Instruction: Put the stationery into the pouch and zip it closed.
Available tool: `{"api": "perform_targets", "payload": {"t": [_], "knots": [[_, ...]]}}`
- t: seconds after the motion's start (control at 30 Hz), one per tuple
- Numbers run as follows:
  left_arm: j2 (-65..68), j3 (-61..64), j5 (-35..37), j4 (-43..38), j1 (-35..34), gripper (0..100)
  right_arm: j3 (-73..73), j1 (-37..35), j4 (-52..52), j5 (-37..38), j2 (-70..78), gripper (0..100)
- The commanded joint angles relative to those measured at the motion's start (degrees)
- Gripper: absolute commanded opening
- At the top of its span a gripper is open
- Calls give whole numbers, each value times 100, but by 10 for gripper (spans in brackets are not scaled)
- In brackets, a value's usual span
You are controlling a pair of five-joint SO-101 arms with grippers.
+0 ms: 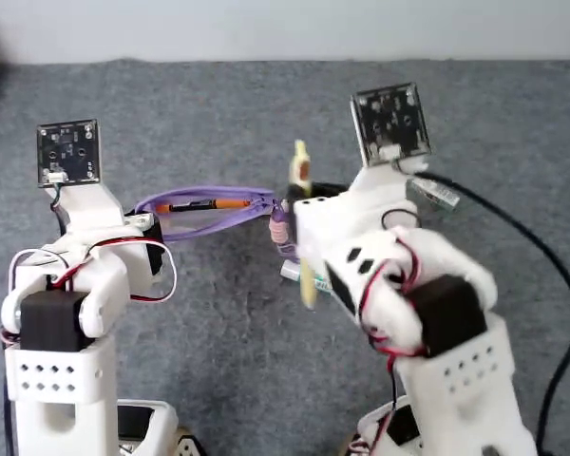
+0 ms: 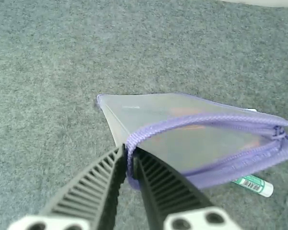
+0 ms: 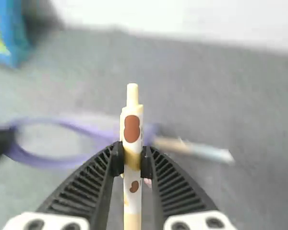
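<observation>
The pouch [image 1: 209, 214] is translucent with a purple zipper edge and lies open between the two arms, an orange pen [image 1: 205, 204] inside it. My left gripper [image 2: 129, 160] is shut on the purple edge at one end of the pouch [image 2: 192, 134]. My right gripper [image 3: 130, 165] is shut on a cream pen with brown spots [image 3: 131, 129]. It holds that pen [image 1: 300, 163] just off the pouch's other end, near the purple mouth [image 3: 62, 146].
A green and white stick [image 2: 254, 184] lies on the grey carpet beside the pouch, partly under the right arm [image 1: 291, 272]. A black cable [image 1: 541, 256] runs along the right side. A blue object [image 3: 2, 33] stands far off.
</observation>
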Motion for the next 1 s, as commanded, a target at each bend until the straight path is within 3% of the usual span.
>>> {"api": "perform_targets", "payload": {"t": [0.0,0.17,0.47,0.77,0.97], "knots": [[0,-251,62,-53,9,11,510,-347,-1675,-229,-541,8],[0,-242,62,-149,9,11,949,-681,-3301,-229,-673,8],[0,-242,62,-185,9,11,1767,-1103,-5095,-202,-646,8],[9,-242,62,-185,9,11,2497,-1086,-6035,-202,-48,8],[9,-242,62,-185,9,11,3174,-1095,-6035,-193,-48,27]]}}
